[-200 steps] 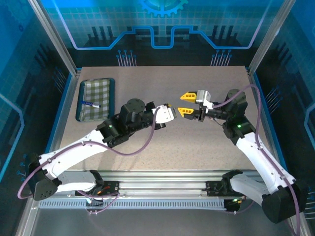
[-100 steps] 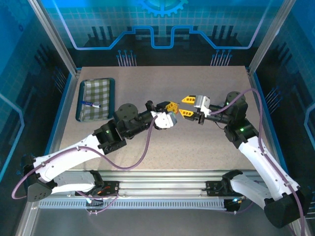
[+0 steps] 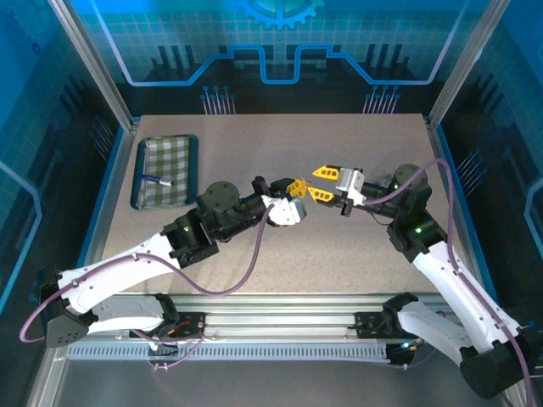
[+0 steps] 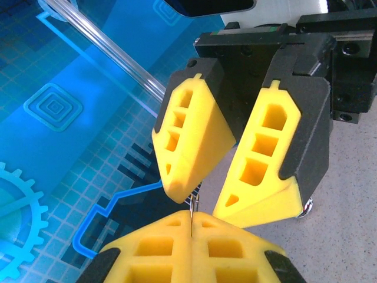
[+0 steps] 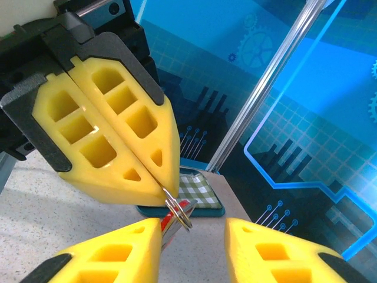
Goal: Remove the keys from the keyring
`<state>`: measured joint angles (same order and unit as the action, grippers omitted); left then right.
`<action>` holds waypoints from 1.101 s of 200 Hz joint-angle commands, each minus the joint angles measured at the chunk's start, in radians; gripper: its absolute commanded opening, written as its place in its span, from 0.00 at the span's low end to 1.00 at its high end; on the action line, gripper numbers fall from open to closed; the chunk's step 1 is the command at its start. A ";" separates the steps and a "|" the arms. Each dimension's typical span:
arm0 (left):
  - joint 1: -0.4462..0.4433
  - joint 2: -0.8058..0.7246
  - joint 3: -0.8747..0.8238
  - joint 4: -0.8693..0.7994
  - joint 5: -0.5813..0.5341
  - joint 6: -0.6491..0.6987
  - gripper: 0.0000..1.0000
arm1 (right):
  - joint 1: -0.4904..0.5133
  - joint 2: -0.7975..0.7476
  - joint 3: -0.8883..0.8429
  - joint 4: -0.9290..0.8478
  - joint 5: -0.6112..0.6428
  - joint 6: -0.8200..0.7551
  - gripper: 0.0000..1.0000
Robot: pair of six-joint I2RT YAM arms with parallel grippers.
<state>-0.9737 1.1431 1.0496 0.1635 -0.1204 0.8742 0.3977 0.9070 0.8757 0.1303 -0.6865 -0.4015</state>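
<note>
Left hand (image 3: 296, 185) moved in, pinching one keyring (image 5: 178, 210).

No legible text, label, brand or number anywhere.

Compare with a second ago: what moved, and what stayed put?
The left claw swung away from the arm bases, nearer the right claw; it is shut on the keyring. The right claw stayed open, barely shifting. Tray and pen unmoved.
</note>
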 commanded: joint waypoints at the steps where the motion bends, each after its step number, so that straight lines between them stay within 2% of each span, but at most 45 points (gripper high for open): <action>1: -0.010 -0.022 -0.008 0.026 -0.013 0.015 0.01 | 0.017 -0.006 -0.007 0.027 0.024 -0.009 0.32; 90: -0.013 -0.022 -0.008 0.009 -0.010 0.016 0.00 | 0.039 -0.005 -0.001 0.007 0.032 -0.039 0.20; 143: -0.019 -0.024 -0.008 0.007 -0.016 0.020 0.02 | 0.043 -0.003 -0.001 -0.007 0.041 -0.056 0.08; 159: -0.019 -0.025 -0.011 0.008 -0.020 0.018 0.07 | 0.042 -0.005 -0.001 0.001 0.055 -0.057 0.05; 189: -0.020 -0.047 -0.020 0.018 -0.042 -0.015 0.26 | 0.043 -0.013 -0.011 0.042 0.056 -0.046 0.02; 220: -0.019 -0.095 -0.037 0.012 -0.089 -0.056 0.35 | 0.034 -0.027 -0.028 0.081 0.050 -0.027 0.02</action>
<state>-0.9852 1.1061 1.0302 0.1627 -0.1616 0.8589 0.4271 0.9051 0.8665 0.1505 -0.6476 -0.4458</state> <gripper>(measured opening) 0.324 0.036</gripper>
